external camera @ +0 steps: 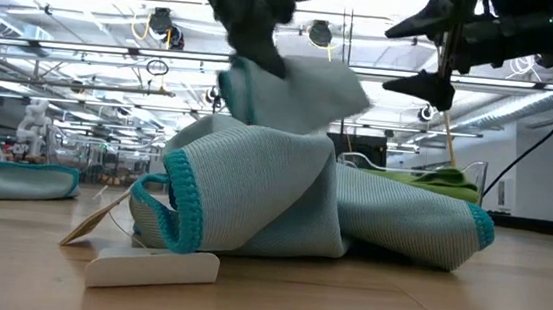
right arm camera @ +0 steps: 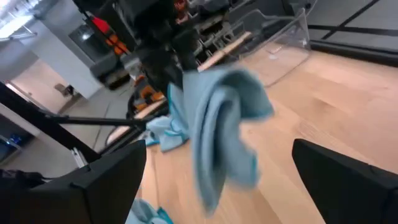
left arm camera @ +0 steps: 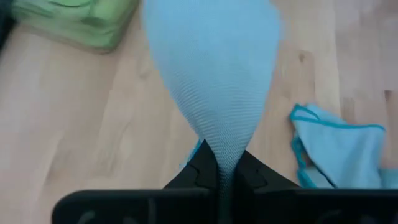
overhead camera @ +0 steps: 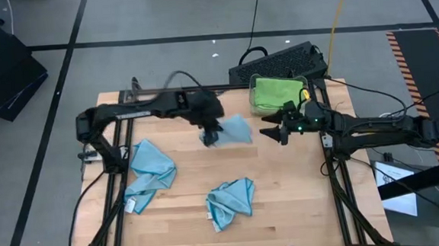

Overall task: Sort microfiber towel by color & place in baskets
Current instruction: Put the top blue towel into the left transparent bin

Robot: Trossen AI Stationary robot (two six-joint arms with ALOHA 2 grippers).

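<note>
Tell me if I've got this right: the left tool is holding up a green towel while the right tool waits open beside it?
Not quite. The towel pinched in the left tool is light blue, as the high view shows. The right tool does wait open beside it.

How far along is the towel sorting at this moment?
Done: green towels sit in the basket at the table's far edge. In hand: the left gripper has its jaws shut on a blue towel, lifted over mid-table; the right gripper hangs beside it, jaws open. Left: two more blue towels, and, lie loose on the table.
</note>
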